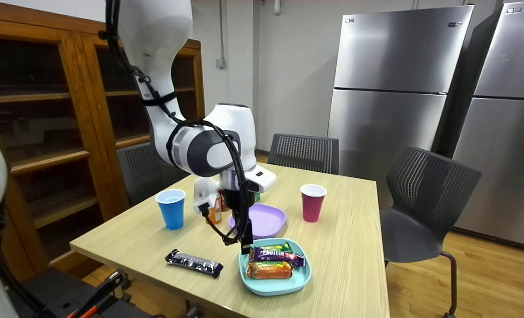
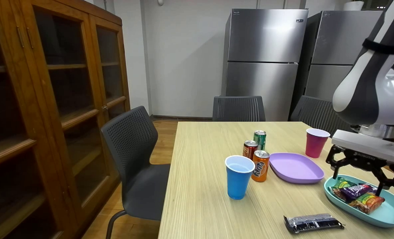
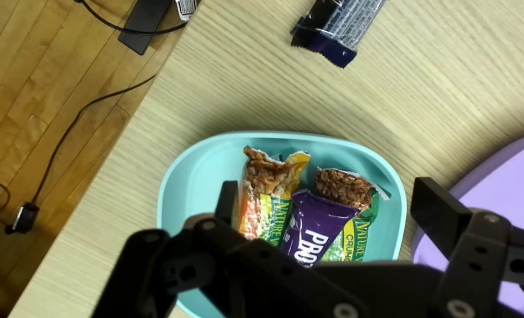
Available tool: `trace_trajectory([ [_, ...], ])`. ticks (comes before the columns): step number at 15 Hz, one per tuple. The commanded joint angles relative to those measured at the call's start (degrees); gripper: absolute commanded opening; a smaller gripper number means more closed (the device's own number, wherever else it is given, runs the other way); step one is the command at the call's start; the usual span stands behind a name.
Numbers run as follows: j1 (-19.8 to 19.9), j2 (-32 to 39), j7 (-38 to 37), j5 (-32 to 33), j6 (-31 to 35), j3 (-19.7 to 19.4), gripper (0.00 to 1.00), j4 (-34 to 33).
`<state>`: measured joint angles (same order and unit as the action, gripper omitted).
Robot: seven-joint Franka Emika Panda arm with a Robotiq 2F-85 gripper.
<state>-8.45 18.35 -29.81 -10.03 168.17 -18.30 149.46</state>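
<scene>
My gripper (image 2: 357, 184) points down over the teal plate (image 2: 391, 214), its jaws wide apart with nothing held. Three wrapped bars lie in that plate: a purple protein bar (image 3: 319, 225) resting partly over a green bar (image 3: 355, 238), and an orange one (image 3: 264, 212) beside them. In the wrist view one finger (image 3: 229, 198) overlaps the orange bar's edge, while the opposite finger (image 3: 438, 212) appears outside the plate's rim, toward the purple plate (image 3: 500, 190). Whether the fingers touch anything I cannot tell. A dark-wrapped bar (image 1: 194, 263) lies on the table next to the teal plate.
Beyond the plates stand a blue cup (image 2: 238, 179), a magenta cup (image 2: 316, 142), and orange (image 2: 260, 166), red (image 2: 249, 149) and green (image 2: 259, 139) cans. The table's edge (image 3: 125, 132) runs close to the teal plate. Chairs surround the table, with a chair (image 1: 421, 212) close to its side.
</scene>
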Motion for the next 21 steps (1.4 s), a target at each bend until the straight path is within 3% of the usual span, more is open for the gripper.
trace_trajectory([
  [1,-1.7,1.4,-1.4,2.5,2.7,-0.1,1.00,0.9],
  [8,-6.1,4.0,-0.5,1.7,5.4,2.3,1.00,1.5],
  [15,-6.7,5.8,-3.7,-4.0,5.8,7.2,1.00,1.4],
  [21,-5.0,6.7,-6.8,-10.3,6.2,12.4,1.00,1.7],
])
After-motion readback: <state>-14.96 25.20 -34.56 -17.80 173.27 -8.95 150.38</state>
